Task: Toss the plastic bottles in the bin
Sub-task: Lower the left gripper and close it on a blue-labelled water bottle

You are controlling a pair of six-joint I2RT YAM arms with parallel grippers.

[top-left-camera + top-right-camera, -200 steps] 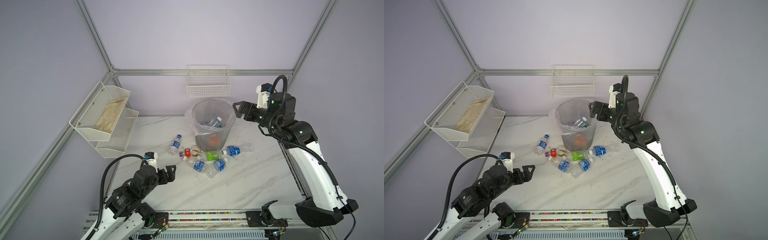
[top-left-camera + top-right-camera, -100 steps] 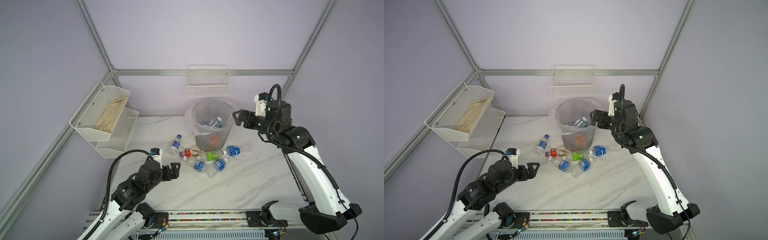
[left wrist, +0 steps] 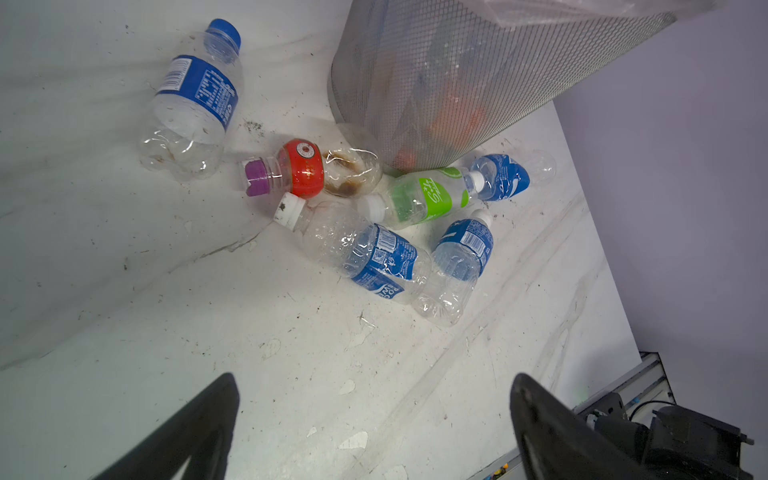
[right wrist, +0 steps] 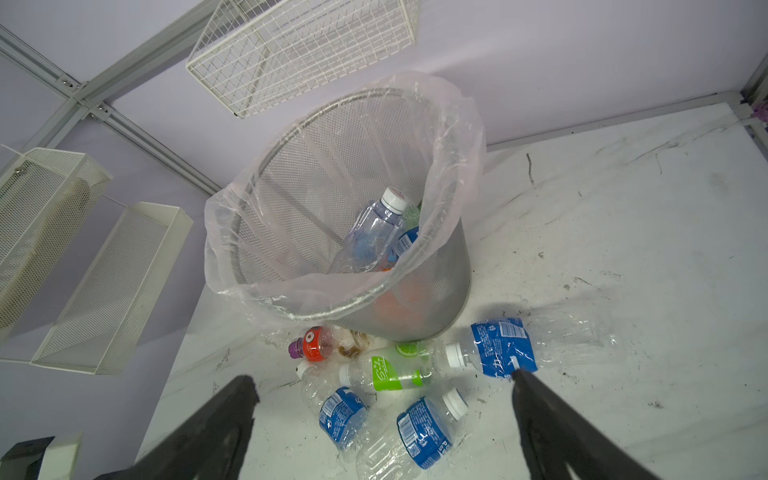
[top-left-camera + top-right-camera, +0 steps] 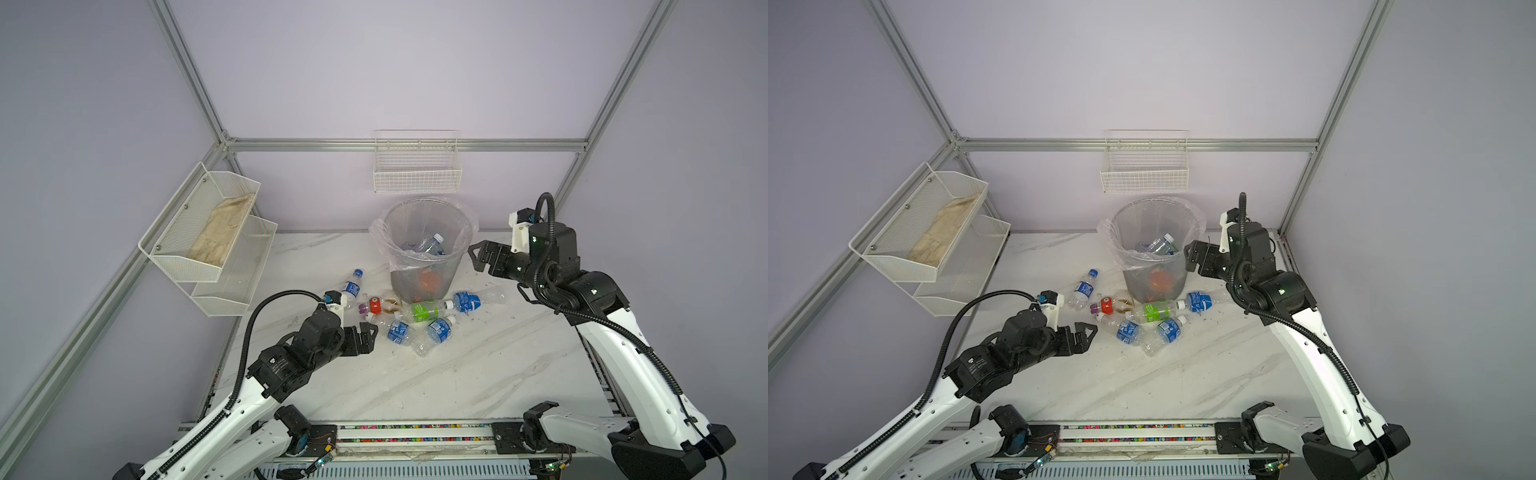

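Observation:
The bin is a grey mesh wastebasket with a clear liner, standing at the back middle of the table, with bottles inside. Several plastic bottles lie in a heap before it: a blue-capped one, a red-labelled one, a green-labelled one and blue-labelled ones. My left gripper is open and empty, just left of the heap and well above the table. My right gripper hangs open and empty beside the bin's right wall.
Two white mesh shelves hang on the left wall, the upper one holding a cloth. A white wire basket is mounted on the back wall above the bin. The table's front rail runs between the arm bases.
My left gripper has advanced toward the heap of bottles. My right gripper has dropped a little, to the right of the bin. Both stayed open.

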